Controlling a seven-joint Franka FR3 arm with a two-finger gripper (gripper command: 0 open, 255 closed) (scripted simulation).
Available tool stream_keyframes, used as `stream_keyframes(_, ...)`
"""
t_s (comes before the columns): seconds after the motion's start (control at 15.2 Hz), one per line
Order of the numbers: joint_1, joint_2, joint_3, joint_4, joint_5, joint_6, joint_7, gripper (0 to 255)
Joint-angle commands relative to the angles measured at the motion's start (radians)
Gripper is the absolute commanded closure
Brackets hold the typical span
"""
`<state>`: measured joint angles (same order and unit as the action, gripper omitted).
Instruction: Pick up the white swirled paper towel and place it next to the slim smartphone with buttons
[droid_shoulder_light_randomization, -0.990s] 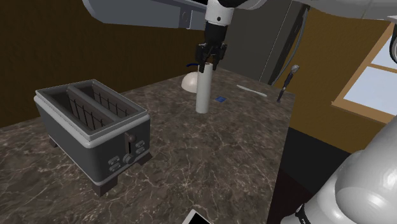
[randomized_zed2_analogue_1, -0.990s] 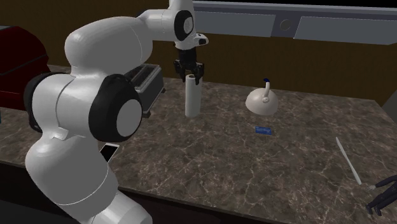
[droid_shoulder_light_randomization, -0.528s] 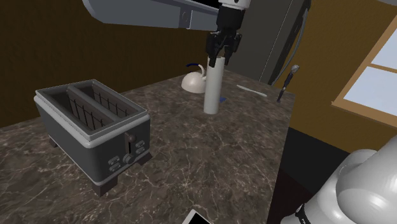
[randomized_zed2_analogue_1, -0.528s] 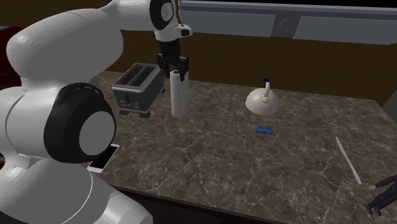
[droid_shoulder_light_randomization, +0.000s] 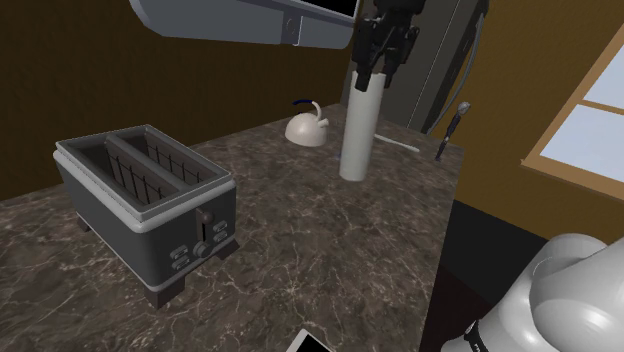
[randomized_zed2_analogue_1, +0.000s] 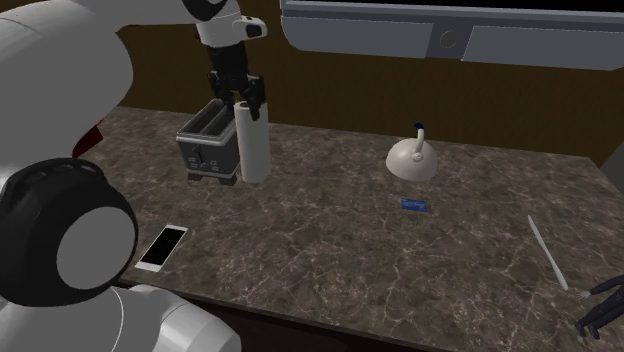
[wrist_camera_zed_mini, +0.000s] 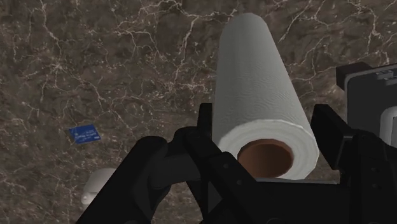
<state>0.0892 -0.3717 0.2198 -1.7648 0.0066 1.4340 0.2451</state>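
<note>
wrist view: the paper towel roll is clasped at its top by the gripper, fingers closed onto its sides. it is held upright over the counter, well apart from the smartphone near the counter's robot-side edge; pick-up is judged done, placing is left.

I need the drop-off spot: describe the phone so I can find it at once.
Start at the grey toaster on the dark marble counter. Come toward the counter's near edge in the second exterior view: the phone lies flat there. It is the only flat white rectangle; the card is blue and smaller.
</note>
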Motion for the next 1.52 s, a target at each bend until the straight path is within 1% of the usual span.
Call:
stream_keyframes(0.0, 0.010, -0.038, 0.014, 0.000, 0.013, -0.040, 0.023, 255)
stream_keyframes(0.33, 0.032, -0.110, 0.045, 0.048, 0.042, -0.157, 0.077, 255)
stream_keyframes(0.66, 0.050, -0.156, 0.085, 0.136, 0.077, -0.288, 0.145, 255)
stream_keyframes(1.45, 0.067, -0.267, 0.079, -0.131, 0.098, -0.131, 0.133, 255)
